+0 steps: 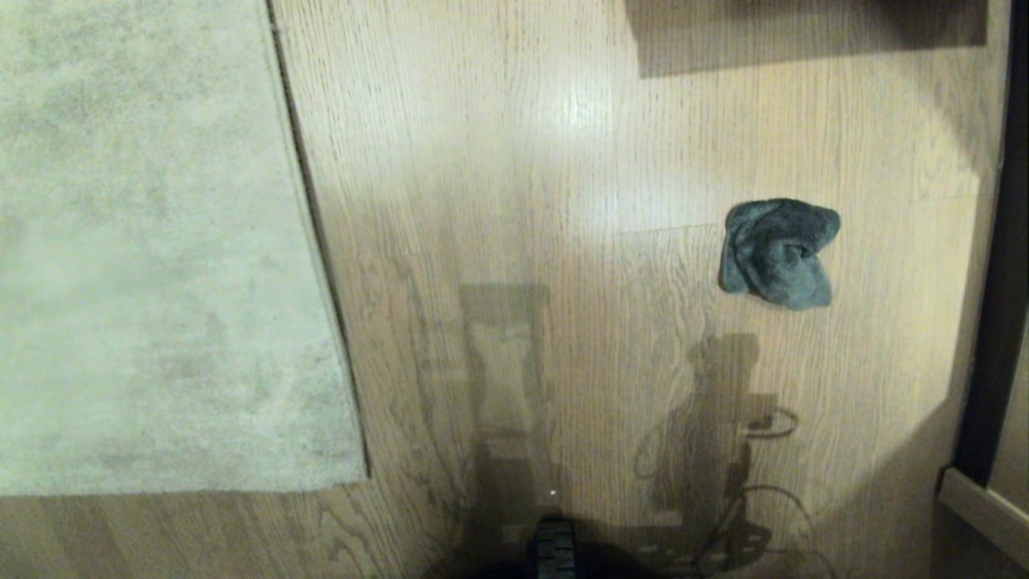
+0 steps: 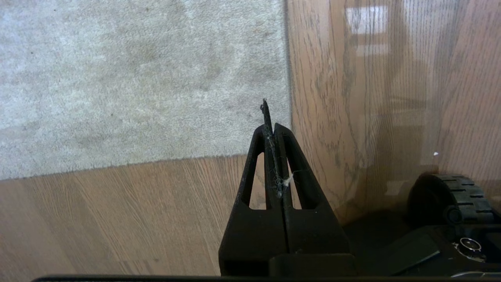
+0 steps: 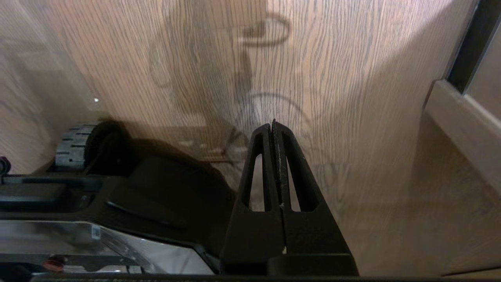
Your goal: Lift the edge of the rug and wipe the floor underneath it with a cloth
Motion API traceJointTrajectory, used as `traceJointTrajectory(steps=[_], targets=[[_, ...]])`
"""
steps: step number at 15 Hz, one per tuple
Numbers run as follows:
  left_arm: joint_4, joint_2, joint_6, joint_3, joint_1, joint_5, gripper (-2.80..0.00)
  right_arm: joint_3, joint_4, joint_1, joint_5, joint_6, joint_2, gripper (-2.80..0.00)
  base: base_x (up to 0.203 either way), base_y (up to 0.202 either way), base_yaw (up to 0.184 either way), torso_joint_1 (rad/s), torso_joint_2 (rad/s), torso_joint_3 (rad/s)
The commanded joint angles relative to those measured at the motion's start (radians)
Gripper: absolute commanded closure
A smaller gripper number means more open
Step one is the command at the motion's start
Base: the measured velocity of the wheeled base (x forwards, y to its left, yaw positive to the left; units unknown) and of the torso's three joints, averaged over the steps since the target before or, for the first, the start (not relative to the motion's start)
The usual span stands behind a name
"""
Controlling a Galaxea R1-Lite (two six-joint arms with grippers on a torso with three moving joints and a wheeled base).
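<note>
A pale grey-beige rug (image 1: 145, 257) lies flat on the left, its straight rug edge (image 1: 309, 209) running down to a near corner (image 1: 362, 474). The wood plank floor (image 1: 522, 201) spreads to its right. A crumpled dark grey cloth (image 1: 778, 253) rests on the floor at the right, well away from the rug. Neither arm shows in the head view, only their shadows. My left gripper (image 2: 271, 127) is shut and empty, hanging over the rug corner (image 2: 287, 150). My right gripper (image 3: 272, 126) is shut and empty above bare floor (image 3: 352, 117); the cloth is not in its view.
A dark upright frame (image 1: 1001, 281) and a pale baseboard (image 1: 985, 511) line the right side. A dark shape throws a shadow at the top (image 1: 804, 36). My base wheel (image 1: 555, 547) shows at the bottom middle.
</note>
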Motion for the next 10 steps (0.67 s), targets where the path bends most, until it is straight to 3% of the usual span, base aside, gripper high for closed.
traceJointTrajectory(steps=[1,10], targets=[[0.000,0.001,0.000,0.000,0.000,0.001,0.00,0.000,0.001,0.000,-0.001,0.001,0.003,0.00,0.000,0.000,0.000,0.000,0.00,0.000],[0.000,0.001,-0.001,0.000,0.000,0.000,0.00,0.000,0.000,0.001,-0.001,0.011,0.003,0.00,0.000,0.000,0.000,0.000,0.00,0.000]])
